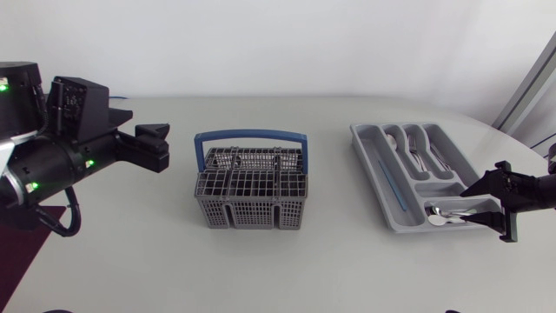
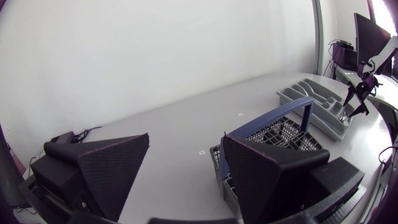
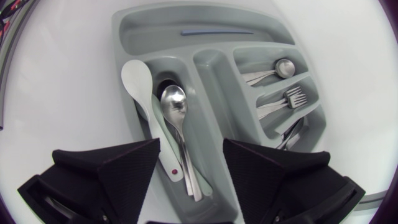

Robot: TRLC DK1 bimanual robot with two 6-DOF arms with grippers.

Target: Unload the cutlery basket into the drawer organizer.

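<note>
Jaws apart: left gripper [image 2: 186, 143], right gripper [image 3: 191, 144]; basket [image 1: 250, 198] contents unclear (mesh).

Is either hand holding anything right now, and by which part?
Nothing is held. The right hand is open above the spoons lying in the organizer; the left hand is open and empty.

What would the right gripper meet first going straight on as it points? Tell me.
Probably the metal spoon, lying beside the white spoon in the end compartment of the organizer, in line between the open fingers of the right gripper. Depth is unclear.
</note>
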